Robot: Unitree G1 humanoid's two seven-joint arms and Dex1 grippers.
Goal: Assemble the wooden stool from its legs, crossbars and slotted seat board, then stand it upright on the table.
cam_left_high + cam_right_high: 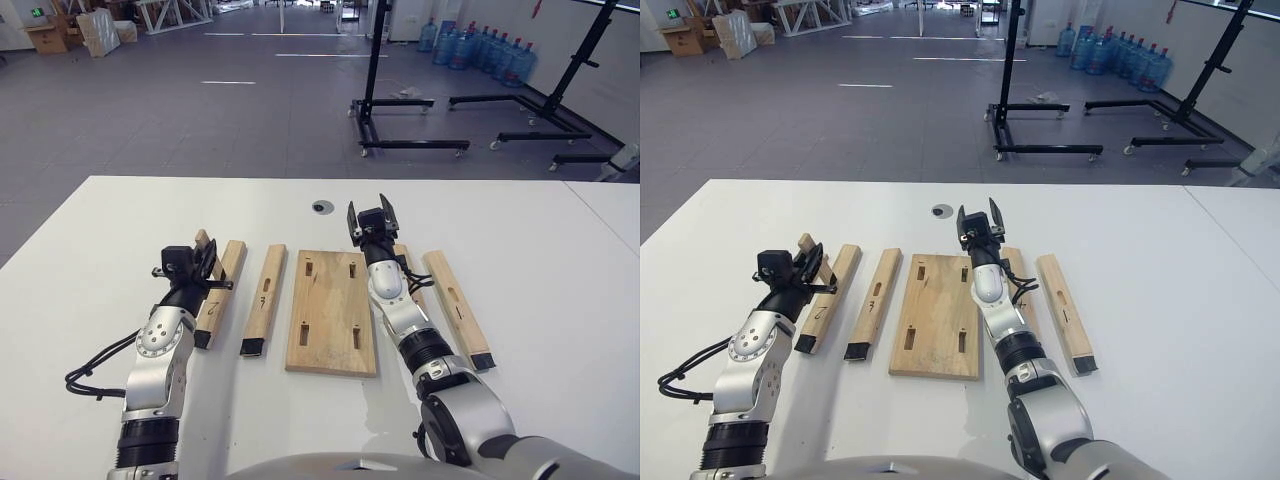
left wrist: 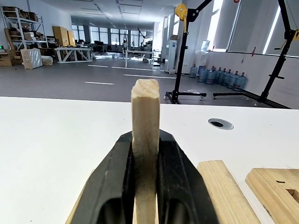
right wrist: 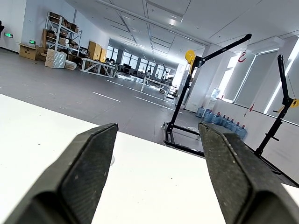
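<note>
On the tabletop, the left claw clamps a wooden bar; the right claw gapes near the seat board.

A wide hall with a grey floor (white lines painted across it) stretches beyond the white table. Black wheeled frames stand at one o'clock, blue water bottles behind them; cardboard boxes sit at eleven o'clock.
</note>
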